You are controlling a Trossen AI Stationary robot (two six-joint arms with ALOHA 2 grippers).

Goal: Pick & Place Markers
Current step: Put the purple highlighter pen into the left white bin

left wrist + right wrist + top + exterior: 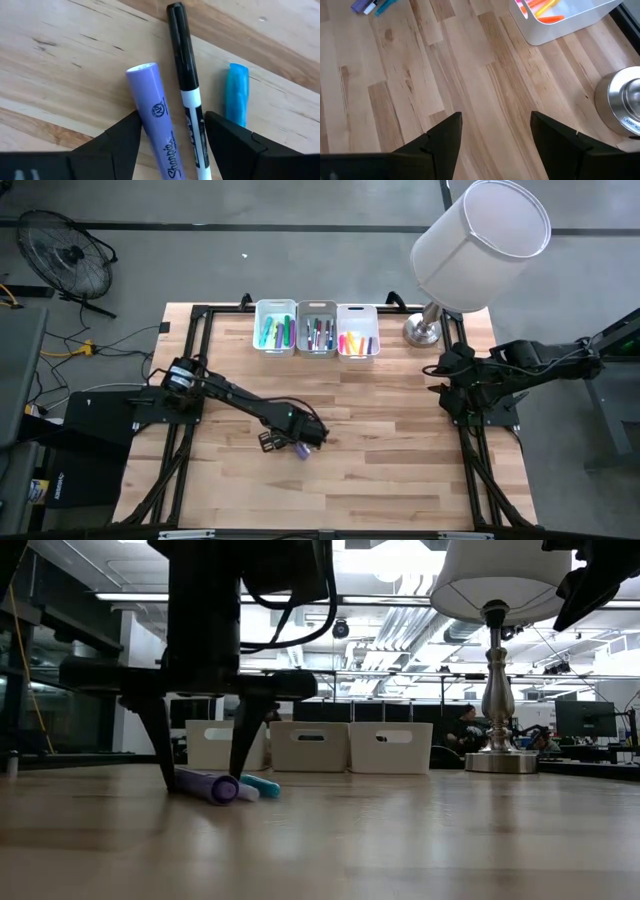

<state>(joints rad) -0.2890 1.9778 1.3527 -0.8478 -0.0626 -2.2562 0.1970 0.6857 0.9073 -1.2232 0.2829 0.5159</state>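
Markers are being shown lying together on the wooden table (380, 440): a lilac highlighter (157, 125) with a rounded cap, a black-and-white pen (187, 85), and a teal highlighter (236, 95), side by side near the table's middle. The left gripper (170, 142) is being held low over them, fingers spread wide, with the lilac highlighter and the pen lying between its tips; nothing is being gripped. Contact cannot be told.

In the low view the fingers (165, 755) are being seen reaching down to the tabletop beside the lilac barrel, a detail hidden from above. The high view is showing three white bins (316, 328) at the far edge, each holding more coloured markers, and a silver-based lamp (470, 250) beside them. The right gripper (492, 135) is being kept wide apart and empty, waiting at the table's right side.

Beyond the table, an open office with ceiling lights and a seated person (465, 730) is being glimpsed.
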